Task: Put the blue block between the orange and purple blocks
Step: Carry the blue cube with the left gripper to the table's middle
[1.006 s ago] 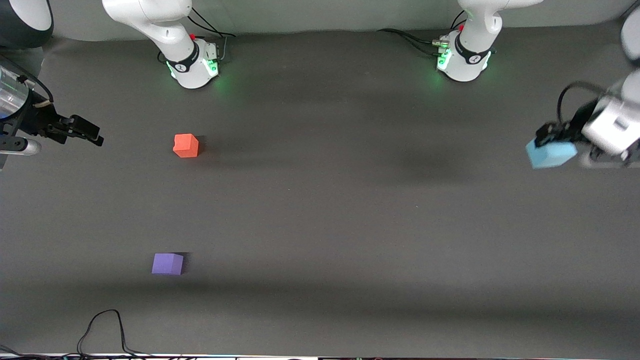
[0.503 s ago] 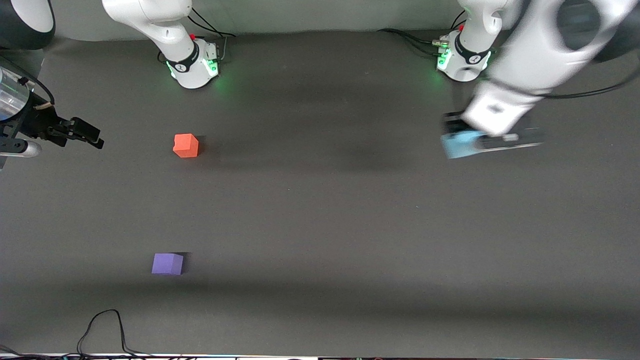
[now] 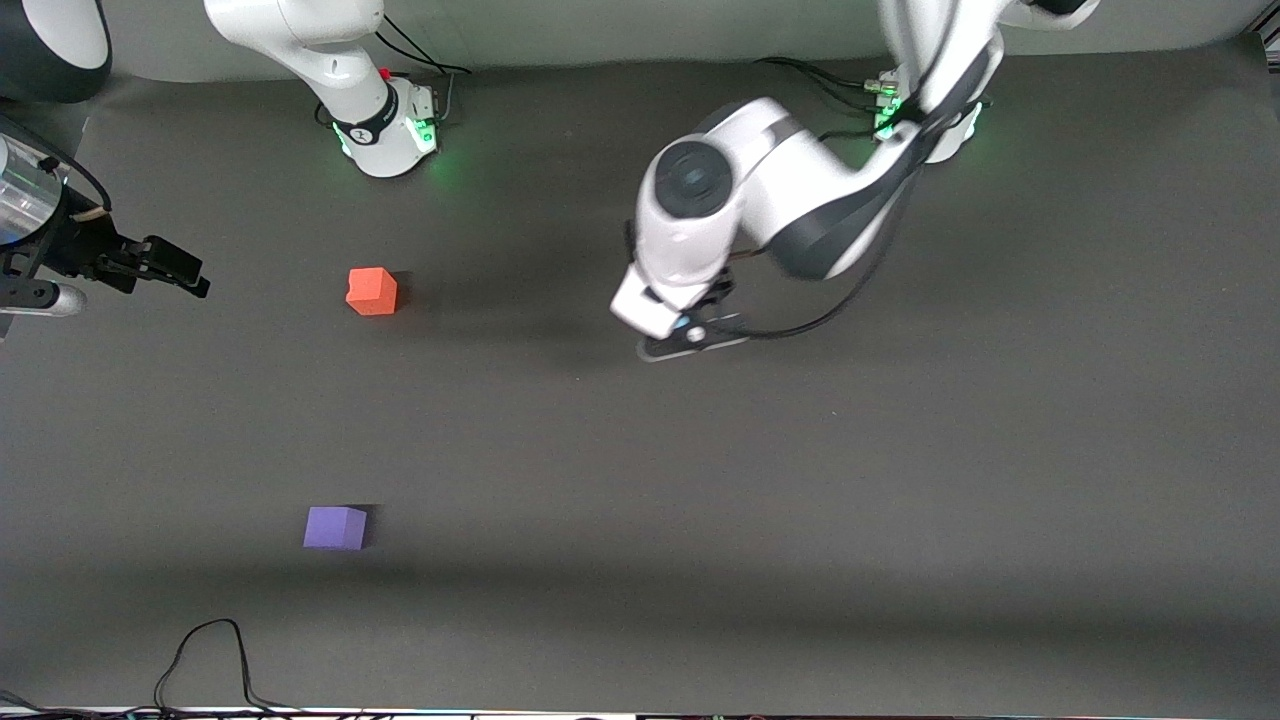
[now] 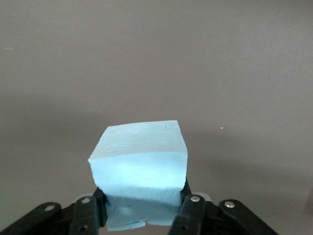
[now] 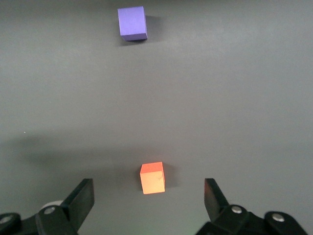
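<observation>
The orange block (image 3: 371, 291) sits on the dark table toward the right arm's end. The purple block (image 3: 335, 527) lies nearer to the front camera than it, with a wide gap between them. My left gripper (image 3: 690, 335) hangs over the middle of the table, and the arm hides the blue block in the front view. The left wrist view shows the gripper (image 4: 144, 200) shut on the sky-blue block (image 4: 139, 159). My right gripper (image 3: 170, 270) waits open and empty at the right arm's end of the table. Its wrist view (image 5: 148, 190) shows the orange block (image 5: 152, 177) and the purple block (image 5: 132, 22).
The two arm bases (image 3: 385, 130) (image 3: 925, 125) stand along the table's edge farthest from the front camera. A black cable (image 3: 210, 655) loops at the table's edge nearest the front camera, toward the right arm's end.
My left arm has swung from the left arm's end of the table to over the middle, carrying the blue block. The right arm, orange block and purple block have not moved.
</observation>
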You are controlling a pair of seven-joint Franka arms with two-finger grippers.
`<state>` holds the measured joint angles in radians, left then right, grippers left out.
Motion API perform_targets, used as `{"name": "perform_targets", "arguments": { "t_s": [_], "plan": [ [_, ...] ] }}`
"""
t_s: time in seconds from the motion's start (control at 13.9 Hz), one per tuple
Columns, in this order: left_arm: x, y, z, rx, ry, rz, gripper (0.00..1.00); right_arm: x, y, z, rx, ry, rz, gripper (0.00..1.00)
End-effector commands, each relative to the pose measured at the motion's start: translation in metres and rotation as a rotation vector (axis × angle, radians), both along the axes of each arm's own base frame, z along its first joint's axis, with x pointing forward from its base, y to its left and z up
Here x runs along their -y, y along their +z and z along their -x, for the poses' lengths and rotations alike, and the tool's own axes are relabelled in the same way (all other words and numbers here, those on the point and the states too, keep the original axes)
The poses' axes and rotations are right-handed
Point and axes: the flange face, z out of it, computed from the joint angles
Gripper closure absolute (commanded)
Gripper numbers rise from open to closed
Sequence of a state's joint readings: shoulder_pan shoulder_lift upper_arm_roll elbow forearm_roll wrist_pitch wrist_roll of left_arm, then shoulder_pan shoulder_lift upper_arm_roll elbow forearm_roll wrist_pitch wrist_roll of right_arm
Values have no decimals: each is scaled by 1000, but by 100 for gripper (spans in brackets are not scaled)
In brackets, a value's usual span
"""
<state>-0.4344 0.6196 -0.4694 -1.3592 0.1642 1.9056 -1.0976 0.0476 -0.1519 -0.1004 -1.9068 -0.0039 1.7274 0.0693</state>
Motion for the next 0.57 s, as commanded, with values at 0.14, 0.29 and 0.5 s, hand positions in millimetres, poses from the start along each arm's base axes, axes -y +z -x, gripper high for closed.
{"name": "perform_targets", "arguments": {
  "t_s": [0.14,0.29,0.5],
  "plan": [
    [36,-95,-8,68,-70,-8,55,2,-8,6,-22,15,-14,0],
    [34,-125,-4,77,-138,-53,55,1,-12,4,-24,13,-17,0],
    [40,-151,-2,85,-160,-11,55,0,-13,6,-28,15,-20,0]
  ]
}}
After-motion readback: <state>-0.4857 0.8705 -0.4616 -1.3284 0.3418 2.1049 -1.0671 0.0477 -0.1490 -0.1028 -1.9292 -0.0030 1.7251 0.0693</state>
